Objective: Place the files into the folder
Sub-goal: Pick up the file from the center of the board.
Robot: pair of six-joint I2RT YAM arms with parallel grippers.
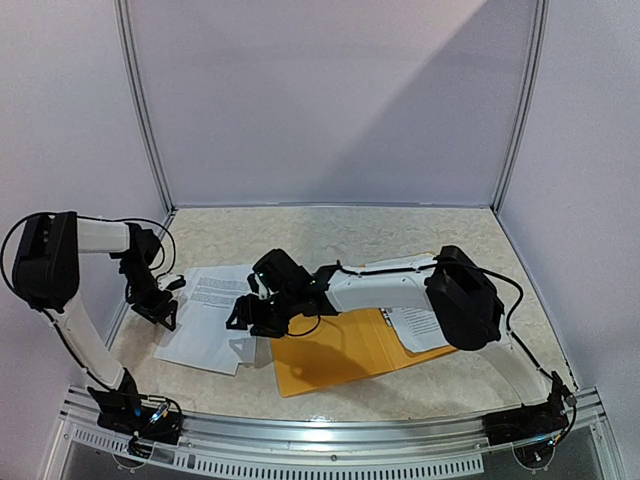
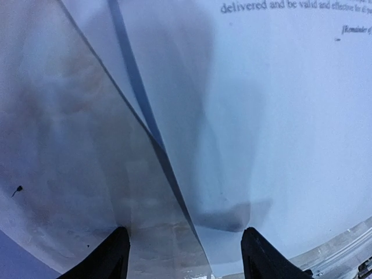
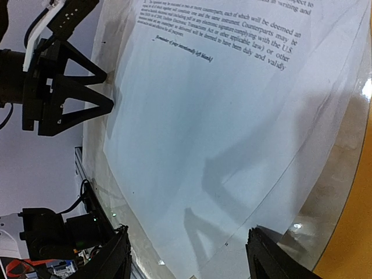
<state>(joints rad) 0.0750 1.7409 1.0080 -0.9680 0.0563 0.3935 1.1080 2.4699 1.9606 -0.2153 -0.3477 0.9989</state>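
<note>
Files (image 1: pixel 205 335) lie between two spread tools: left tool (image 1: pixel 165 310) at far edge, right tool (image 1: pixel 238 320) folder-side; folder (image 1: pixel 340 355) rightward.

white printed files (image 1: pixel 215 318) lie beside flat orange folder (image 1: pixel 340 358).

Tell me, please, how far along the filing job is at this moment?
Done: some sheets already lie in the folder. The other files lie on the table to the left of the folder. In hand: the left gripper and the right gripper, both open, sit low over the sheets, holding nothing. Left: getting the sheets into the folder.
</note>
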